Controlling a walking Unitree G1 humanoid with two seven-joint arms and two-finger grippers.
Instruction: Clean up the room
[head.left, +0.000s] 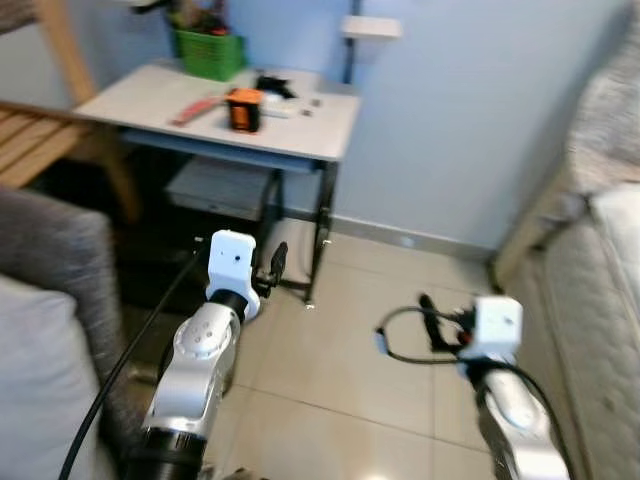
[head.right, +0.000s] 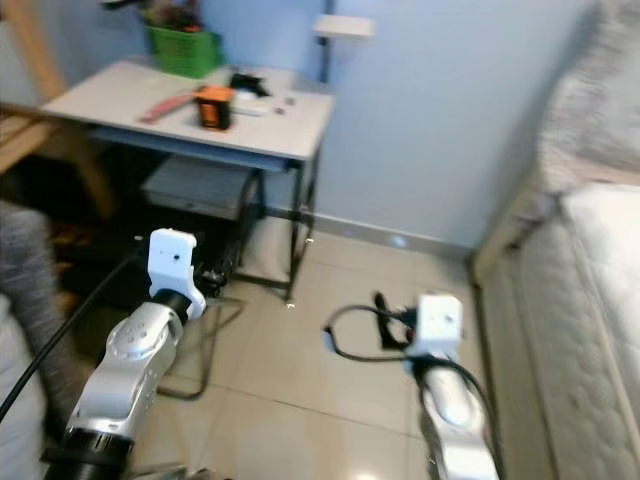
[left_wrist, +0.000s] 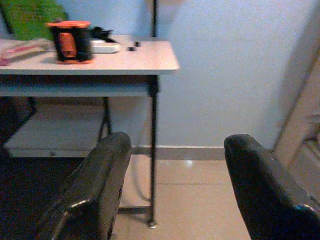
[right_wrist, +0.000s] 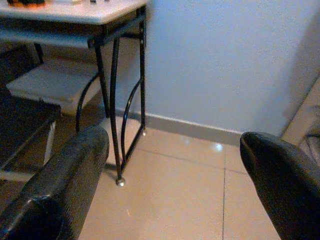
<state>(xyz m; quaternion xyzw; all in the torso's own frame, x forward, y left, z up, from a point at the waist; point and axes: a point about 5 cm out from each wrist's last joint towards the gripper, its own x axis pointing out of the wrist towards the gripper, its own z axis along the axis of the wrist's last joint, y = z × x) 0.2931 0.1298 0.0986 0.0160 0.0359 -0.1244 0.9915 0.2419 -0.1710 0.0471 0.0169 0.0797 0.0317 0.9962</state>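
Approach: both grippers free, desk (head.left: 300, 130) at 11 o'clock.
My left gripper (left_wrist: 172, 190) and right gripper (right_wrist: 172, 185) hang with fingers apart, holding nothing. Orange spool (head.left: 243, 109) stands mid-desk, green basket (head.left: 210, 52) behind it. I judge the spool rigid, light, smooth-sided; pinch across its body.

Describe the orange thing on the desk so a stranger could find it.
Look at the white desk against the blue wall. Near its middle stands a small orange-and-black spool, in front of the green basket. It is the only orange, upright thing there.
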